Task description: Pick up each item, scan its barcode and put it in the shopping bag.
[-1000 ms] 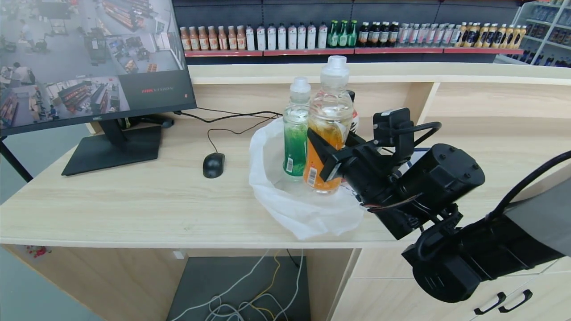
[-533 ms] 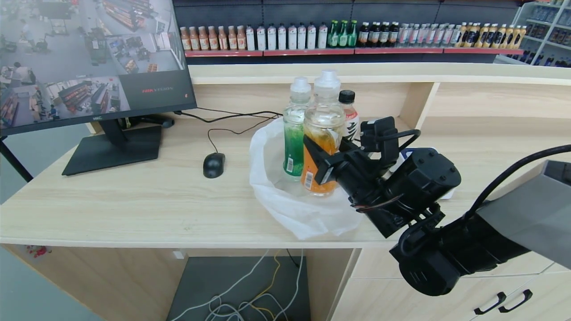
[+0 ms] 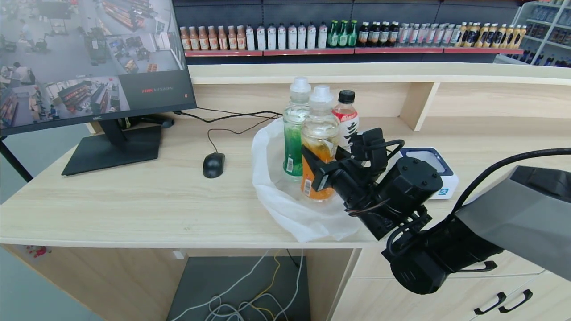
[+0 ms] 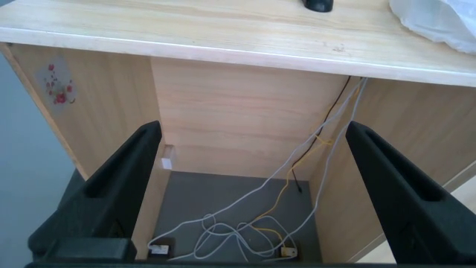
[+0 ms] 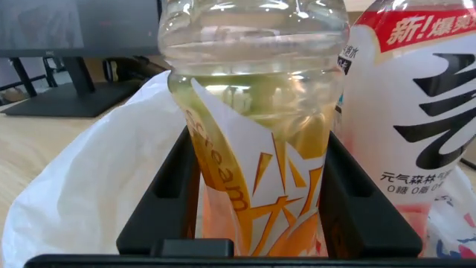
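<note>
R gripper (image 3: pixel 325 168) clamped on orange-label bottle (image 3: pixel 319 133), upright in white shopping bag (image 3: pixel 285 209) on counter (image 3: pixel 134 200), just beside green-label bottle (image 3: pixel 293 133) and black-capped bottle (image 3: pixel 347 120). Barcode scanner (image 3: pixel 435 167) near, to bag's R. L gripper (image 4: pixel 253 186) wide open, holding nothing, below counter edge, facing cables (image 4: pixel 245 231).

place: we read this as a shop, at the checkout desk.
back wall: shelves (image 3: pixel 312 52) packed w/ rows of drink bottles (image 3: pixel 272 36); more racks (image 3: pixel 544 26) far right.
desk: light-wood cashier desk (image 3: pixel 134 196), drawers (image 3: pixel 502 303) below, cables (image 3: pixel 250 298) under it.
monitor: monitor (image 3: pixel 89 58) shows multi-cam CCTV of store aisles.
till gear: we see a barcode scanner (image 3: pixel 435 167), mouse (image 3: pixel 213 165) and white shopping bag (image 3: pixel 272 178) on the desk.
</note>
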